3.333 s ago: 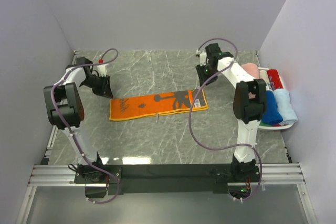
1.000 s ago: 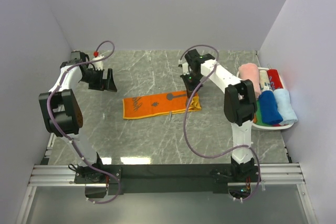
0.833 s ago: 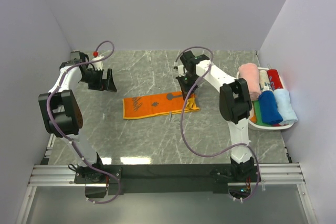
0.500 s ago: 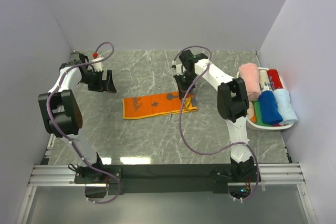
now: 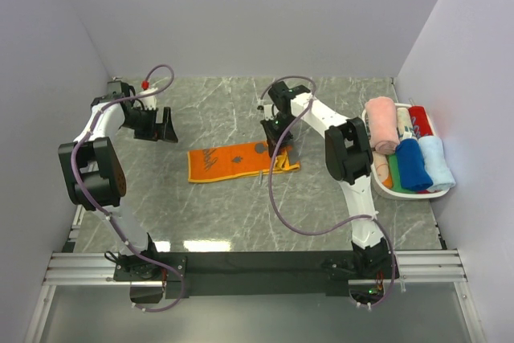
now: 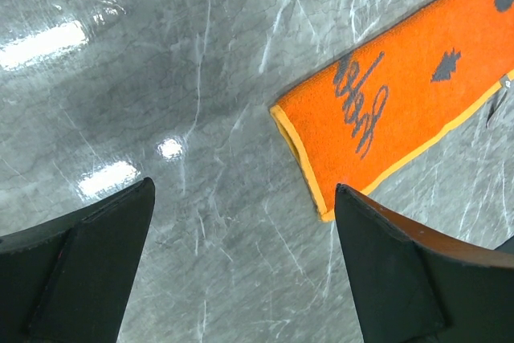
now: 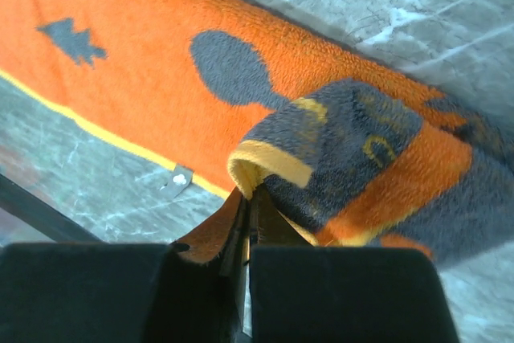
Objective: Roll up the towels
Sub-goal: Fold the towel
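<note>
Right now the orange towel [image 5: 231, 162] lies flat along the middle of the table [image 5: 225, 218], its grey lettering towards my left arm and the grey cartoon towards my right. The right-hand end is lifted and curled back over itself, so the grey underside and yellow hem [image 7: 269, 165] show in the right wrist view. The right gripper [image 5: 279, 147] has its jaws closed tight on that turned-over end, with cloth pinched between the fingertips [image 7: 245, 238]. A small white tag [image 7: 178, 177] sticks out from the towel's near edge.

The left gripper [image 5: 165, 128] hovers near the far-left end of the towel, not touching it. Its jaws are spread wide with nothing between them. In the left wrist view the towel's lettered corner [image 6: 385, 110] sits just ahead of the right-hand finger [image 6: 385, 271].

Well off to the right, the rolled towels [image 5: 412, 165], pink, red, blue, pale blue and green, are packed side by side in the white basket [image 5: 418, 195] by the right wall.
</note>
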`<action>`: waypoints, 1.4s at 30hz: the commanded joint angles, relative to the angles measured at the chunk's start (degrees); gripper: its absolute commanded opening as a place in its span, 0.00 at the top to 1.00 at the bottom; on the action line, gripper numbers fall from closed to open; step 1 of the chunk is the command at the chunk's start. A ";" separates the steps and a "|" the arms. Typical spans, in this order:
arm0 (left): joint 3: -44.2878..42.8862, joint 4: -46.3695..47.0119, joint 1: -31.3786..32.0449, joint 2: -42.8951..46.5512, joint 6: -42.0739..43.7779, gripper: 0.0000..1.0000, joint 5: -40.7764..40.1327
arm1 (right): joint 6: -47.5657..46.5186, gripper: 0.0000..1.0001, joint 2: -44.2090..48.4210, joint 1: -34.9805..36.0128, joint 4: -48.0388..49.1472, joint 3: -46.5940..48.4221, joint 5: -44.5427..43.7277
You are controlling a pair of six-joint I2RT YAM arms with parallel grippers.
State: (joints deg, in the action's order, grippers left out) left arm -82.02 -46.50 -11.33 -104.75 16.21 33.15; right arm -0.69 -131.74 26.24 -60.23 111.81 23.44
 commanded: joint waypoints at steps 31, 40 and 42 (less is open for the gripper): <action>3.54 0.36 15.46 -9.24 -2.05 0.99 -0.45 | -9.42 0.77 -1.40 -6.82 4.68 1.93 -8.15; -10.07 0.18 15.38 -19.34 -3.99 0.99 -6.32 | -9.07 0.87 4.73 -5.94 6.00 -12.74 -4.90; -16.57 0.45 15.38 -22.77 -3.03 0.97 -6.78 | -8.63 0.87 7.97 -4.10 6.09 -16.25 -2.36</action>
State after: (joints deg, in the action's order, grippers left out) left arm -91.46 -49.45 3.99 -123.50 12.29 30.87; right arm -9.58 -127.79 19.42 -52.16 101.34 17.69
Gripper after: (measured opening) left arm 0.021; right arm 0.138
